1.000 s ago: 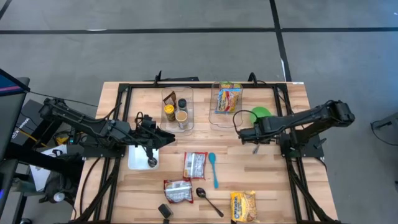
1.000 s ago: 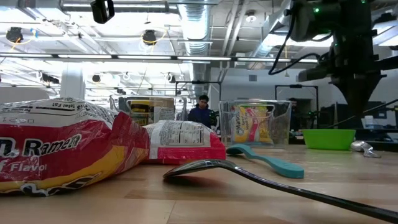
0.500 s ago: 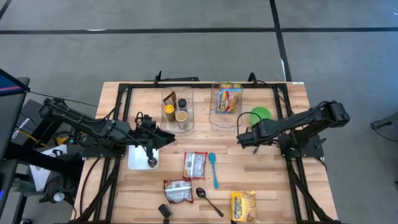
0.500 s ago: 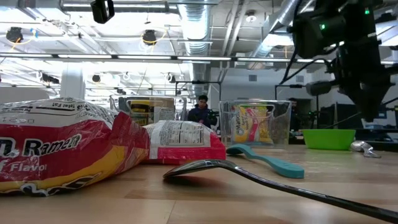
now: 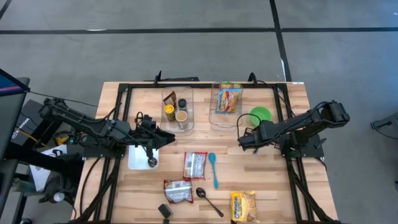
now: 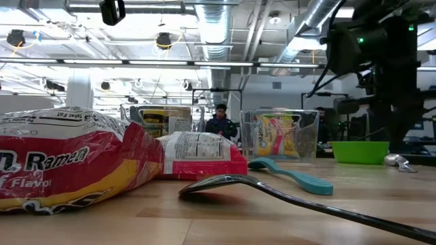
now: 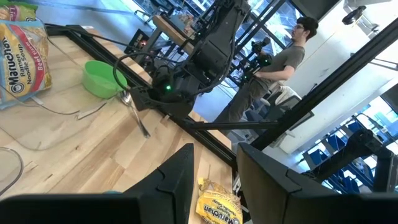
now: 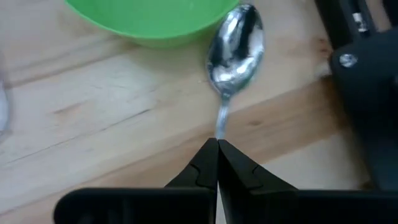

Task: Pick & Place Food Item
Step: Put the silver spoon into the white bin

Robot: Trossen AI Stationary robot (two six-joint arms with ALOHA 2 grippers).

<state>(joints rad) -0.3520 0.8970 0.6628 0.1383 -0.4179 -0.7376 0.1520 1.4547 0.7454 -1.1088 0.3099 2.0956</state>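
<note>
Red-and-white ramen packets and a yellow packet lie flat on the wooden table, toward its near edge. My right gripper is shut and points steeply down over the handle of a metal spoon, which lies beside a green bowl. In the high view this gripper stands right of the table's middle. My left gripper is open and level with nothing between its fingers. It hovers at the left, over a white tray. My right gripper's shut fingertips stand right at the spoon's handle, coming from above. The fingers hide the spot, so I cannot tell whether they touch it. The spoon lies flat on the table.
Two clear bins stand at the far side, one with jars and one with a ramen packet. A teal spoon, a second metal spoon and a small black object lie among the packets. A person stands beyond the table.
My right gripper has sunk toward the spoon beside the green bowl, rolling about its own line as it went, and has stayed shut. In the high view it has uncovered more of the bowl.
</note>
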